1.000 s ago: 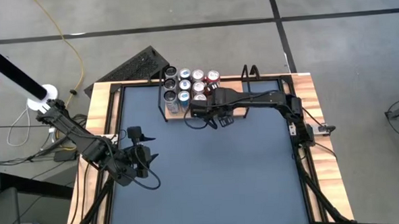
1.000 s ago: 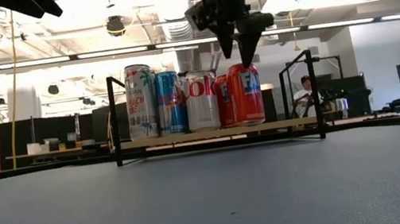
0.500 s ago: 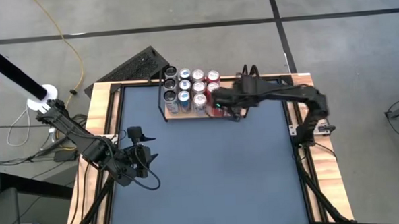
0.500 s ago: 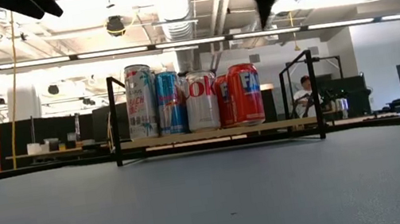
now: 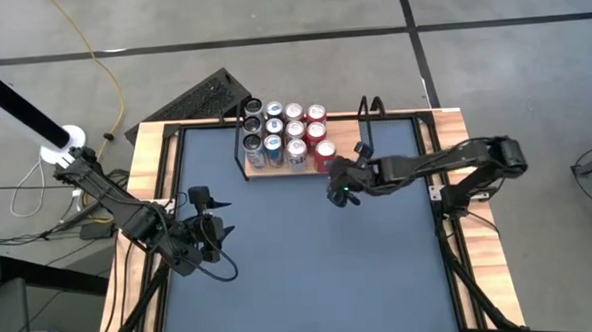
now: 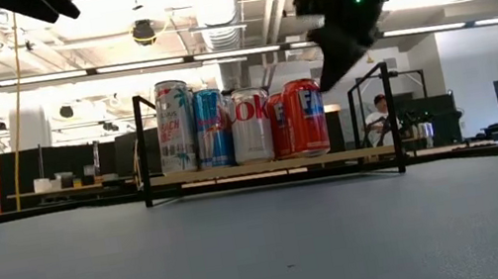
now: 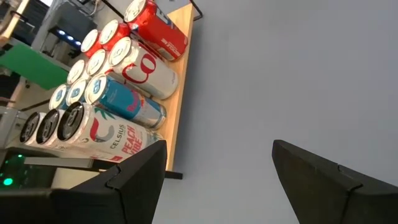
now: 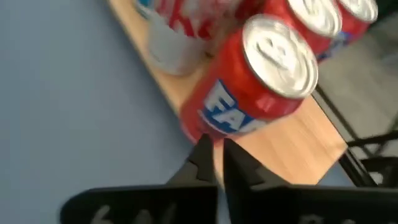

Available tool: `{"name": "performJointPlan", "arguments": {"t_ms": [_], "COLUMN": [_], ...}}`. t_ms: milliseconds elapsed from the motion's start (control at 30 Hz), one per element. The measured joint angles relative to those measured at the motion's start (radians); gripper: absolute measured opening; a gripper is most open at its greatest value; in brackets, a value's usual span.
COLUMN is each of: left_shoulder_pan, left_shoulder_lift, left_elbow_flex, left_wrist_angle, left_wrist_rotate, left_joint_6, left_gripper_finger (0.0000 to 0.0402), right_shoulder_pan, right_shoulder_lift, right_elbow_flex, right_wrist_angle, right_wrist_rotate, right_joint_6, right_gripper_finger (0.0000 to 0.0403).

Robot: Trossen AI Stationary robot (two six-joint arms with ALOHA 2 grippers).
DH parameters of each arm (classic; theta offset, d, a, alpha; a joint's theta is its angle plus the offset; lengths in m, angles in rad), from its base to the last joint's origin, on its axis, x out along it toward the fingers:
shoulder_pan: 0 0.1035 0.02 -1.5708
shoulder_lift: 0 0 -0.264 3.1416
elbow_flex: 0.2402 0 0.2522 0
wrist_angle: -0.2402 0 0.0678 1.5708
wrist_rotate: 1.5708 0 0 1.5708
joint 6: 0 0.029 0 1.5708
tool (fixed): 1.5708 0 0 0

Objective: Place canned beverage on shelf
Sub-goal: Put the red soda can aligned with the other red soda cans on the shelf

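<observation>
Red can (image 5: 325,154) stood upright on shelf (image 5: 259,170), rightmost in near row. Right gripper (image 5: 341,194) nearer, fingers closed, empty, just near-right of can, clear of shelf. Left gripper (image 5: 216,233) partly open, empty, well apart at near-left.

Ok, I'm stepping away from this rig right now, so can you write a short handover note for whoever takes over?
Right gripper: shut and empty, above the dark table mat just off the shelf's right end.
Left gripper: open and empty, waiting at the table's left side.
Small light-wood shelf with black rod uprights: at the far edge, holding three rows of upright cans.
Red can with blue lettering: stands free on the shelf's front row, rightmost.
Done: that can is placed.
Left: no loose can shows on the mat; check for more.
</observation>
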Motion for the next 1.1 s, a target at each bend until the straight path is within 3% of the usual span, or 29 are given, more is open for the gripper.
{"name": "performJointPlan", "arguments": {"t_ms": [200,600,1100], "left_shoulder_pan": [0.0,0.0,0.0], "left_shoulder_lift": [0.0,0.0,0.0], "left_elbow_flex": [0.0,0.0,0.0], "left_wrist_angle": [0.0,-0.004,-0.016], "left_wrist_rotate": [0.0,-0.002,-0.007], "left_joint_6": [-0.023,-0.01,-0.033], "left_gripper_finger": [0.0281,0.0281,0.0281], "right_shoulder_pan": [-0.018,-0.049,0.024], "right_shoulder_lift": [0.078,0.229,0.236], "right_elbow_flex": [-0.003,0.01,0.108], "right_wrist_angle": [-0.01,0.078,0.088], "right_wrist_rotate": [0.072,0.074,0.074], "right_joint_6": [0.013,-0.012,-0.14], "right_gripper_finger": [0.001,0.0001,0.0]}}
